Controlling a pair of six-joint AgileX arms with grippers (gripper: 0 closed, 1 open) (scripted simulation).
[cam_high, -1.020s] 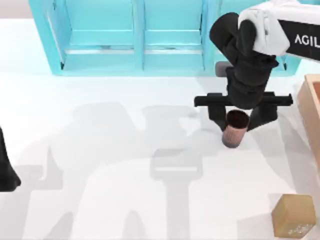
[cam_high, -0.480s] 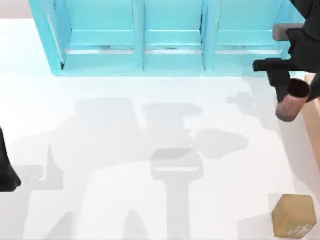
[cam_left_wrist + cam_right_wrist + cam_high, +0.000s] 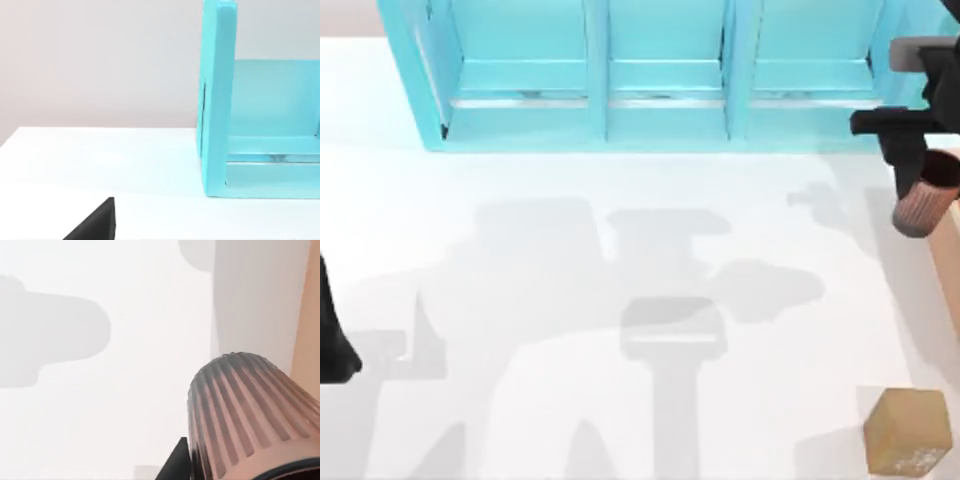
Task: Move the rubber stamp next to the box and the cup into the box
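Note:
The cup [image 3: 918,212], a ribbed reddish-brown tumbler, hangs tilted above the table at the far right, with my right gripper [image 3: 932,180] shut on it. It hovers right at the left wall of the tan-orange box [image 3: 950,245], which is mostly cut off by the picture's edge. In the right wrist view the cup [image 3: 245,410] is close up, with the box wall [image 3: 307,315] beside it. The rubber stamp [image 3: 907,431], a golden-tan block with a speckled mark, stands on the table at the front right. My left arm [image 3: 332,345] is parked at the left edge.
A turquoise shelving unit [image 3: 620,75] runs along the back of the table, and its end panel [image 3: 217,100] is visible from the left wrist. The white tabletop [image 3: 620,300] stretches between the shelf and the front edge.
My right gripper has carried the cup up off the middle of the table and to the right, ending at the box's left wall. The stamp and left arm have not moved.

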